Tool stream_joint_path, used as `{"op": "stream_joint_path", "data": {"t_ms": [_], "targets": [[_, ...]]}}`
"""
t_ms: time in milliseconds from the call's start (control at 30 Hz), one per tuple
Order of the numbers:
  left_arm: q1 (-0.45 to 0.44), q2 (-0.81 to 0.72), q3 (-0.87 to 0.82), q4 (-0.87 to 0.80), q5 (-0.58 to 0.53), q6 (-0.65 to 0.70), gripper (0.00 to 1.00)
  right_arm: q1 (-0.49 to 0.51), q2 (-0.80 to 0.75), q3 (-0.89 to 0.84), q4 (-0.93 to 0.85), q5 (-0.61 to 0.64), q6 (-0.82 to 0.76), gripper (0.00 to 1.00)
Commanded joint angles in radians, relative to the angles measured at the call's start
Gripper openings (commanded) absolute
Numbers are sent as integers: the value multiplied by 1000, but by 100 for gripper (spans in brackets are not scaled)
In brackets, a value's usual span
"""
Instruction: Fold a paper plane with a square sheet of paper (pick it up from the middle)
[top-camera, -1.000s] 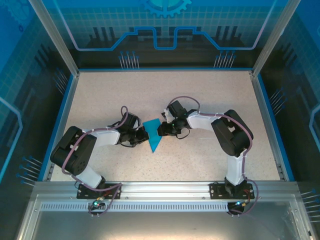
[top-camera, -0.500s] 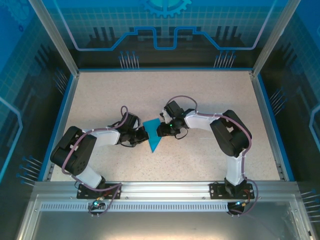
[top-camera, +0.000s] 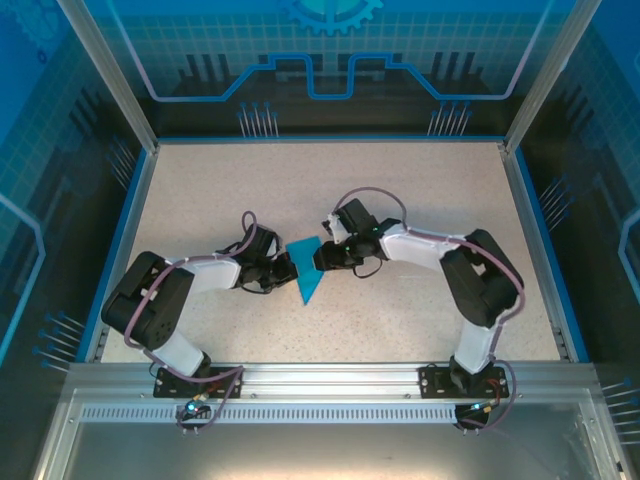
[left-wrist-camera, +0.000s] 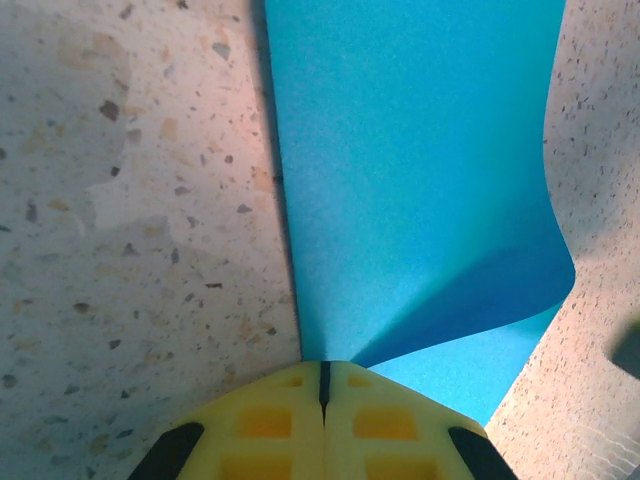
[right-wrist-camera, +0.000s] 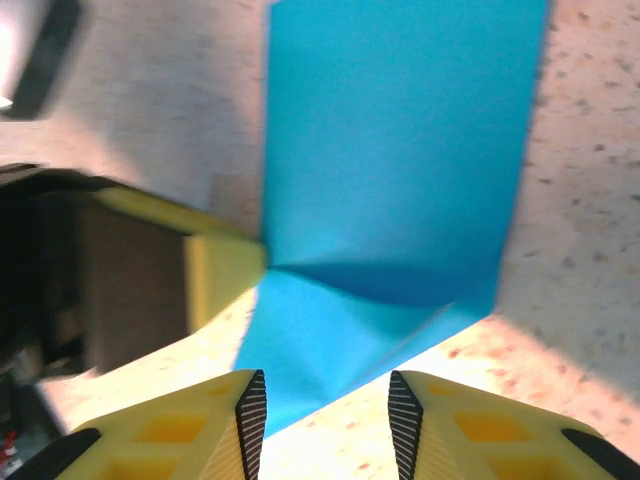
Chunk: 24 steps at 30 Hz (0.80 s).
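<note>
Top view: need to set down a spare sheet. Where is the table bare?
Bare: the table's far half, beyond both arms, and the near strip between their bases. Crowded: the centre, where left gripper and right gripper meet at the paper.

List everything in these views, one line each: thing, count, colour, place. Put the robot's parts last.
paper: one, teal-blue, partly folded, middle of the table between the two grippers, its point towards the near edge.
table: one, speckled beige with a blue border, under everything.
enclosure walls: blue patterned panels at the far end and both sides.
metal rail: one, silver, along the near edge, carrying both arm bases.
left arm: one, black and white, reaching in from the near left.
right arm: one, black and white, reaching in from the near right.
left gripper: yellow fingers, shut on the paper's left edge.
right gripper: yellow fingers, open, at the paper's right side.
</note>
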Motion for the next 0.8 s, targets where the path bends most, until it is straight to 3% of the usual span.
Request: {"op": "stream_joint_path", "data": {"t_ms": [0,267,767], "targets": [[-2,42,2,-68,-50,25,0,34,-55,-62,86,-108,17,36],[-5,51,2,-69,-60,21,0,130,14,-110,191,-201,58,16],[-6,45,14,-90,-76,29,0,128,102,-169,322,-209,60,15]]}}
